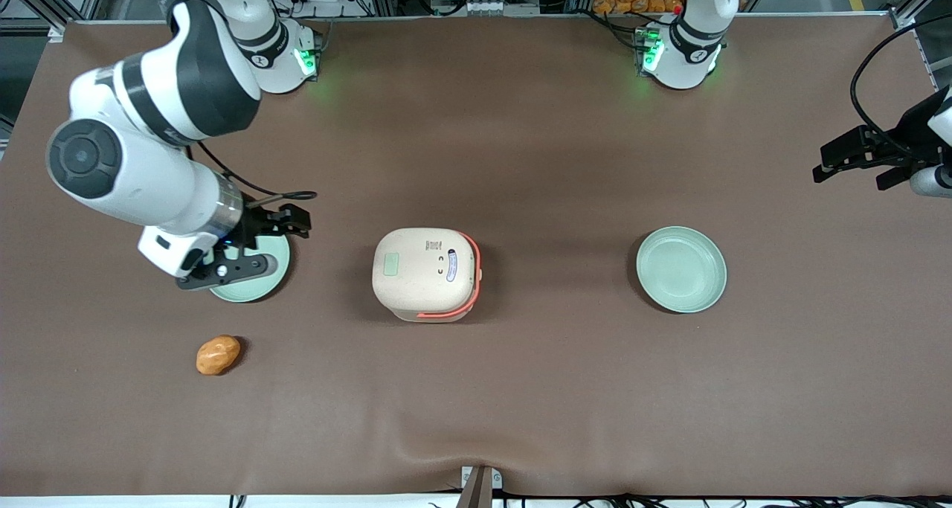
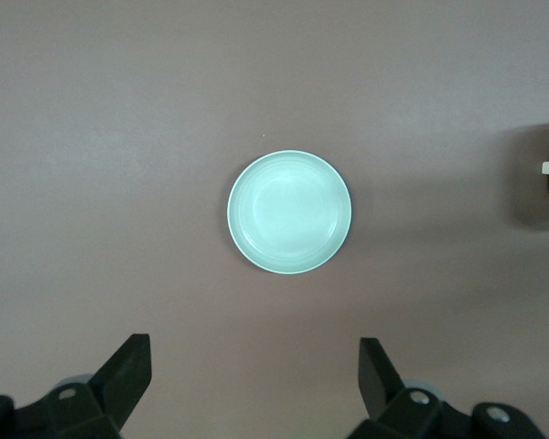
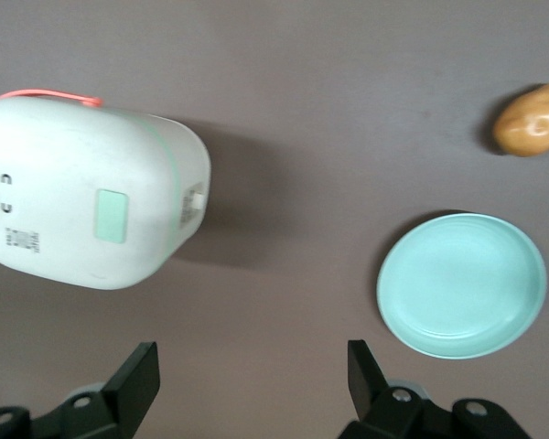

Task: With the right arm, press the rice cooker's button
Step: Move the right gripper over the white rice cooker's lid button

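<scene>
Centre frame: rice cooker [image 1: 425, 273], rigid, probably light; I'd press its pale green button [image 1: 391, 264]. Centre-left: gripper [image 1: 245, 251], jaws apart.

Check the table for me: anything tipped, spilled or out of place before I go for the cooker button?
Nothing is spilled. The rice cooker sits closed, slightly skewed. The open gripper hovers over a green plate, apart from it.
</scene>
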`<state>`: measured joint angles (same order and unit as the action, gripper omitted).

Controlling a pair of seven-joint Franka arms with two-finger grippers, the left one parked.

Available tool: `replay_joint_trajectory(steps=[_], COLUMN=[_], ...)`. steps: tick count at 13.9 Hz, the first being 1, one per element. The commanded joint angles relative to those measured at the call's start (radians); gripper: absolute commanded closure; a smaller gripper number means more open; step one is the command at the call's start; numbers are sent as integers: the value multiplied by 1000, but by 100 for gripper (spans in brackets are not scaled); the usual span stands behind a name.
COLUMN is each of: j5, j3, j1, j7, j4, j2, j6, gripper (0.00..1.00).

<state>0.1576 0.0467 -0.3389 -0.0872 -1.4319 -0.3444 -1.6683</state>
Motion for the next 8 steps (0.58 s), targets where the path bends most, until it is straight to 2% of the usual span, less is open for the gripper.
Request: replay_joint_trajectory(steps=[1,2,3,8], j5=[48,54,54,36], j3=[10,10,10,12], j1=[-31,-38,-57,-149], j7=[-16,-16,-17,-192], j4=[16,16,16,18], j2=[-27,-44,-65,-117], j6=[-37,-69,-102,-166], gripper=[67,86,98,100])
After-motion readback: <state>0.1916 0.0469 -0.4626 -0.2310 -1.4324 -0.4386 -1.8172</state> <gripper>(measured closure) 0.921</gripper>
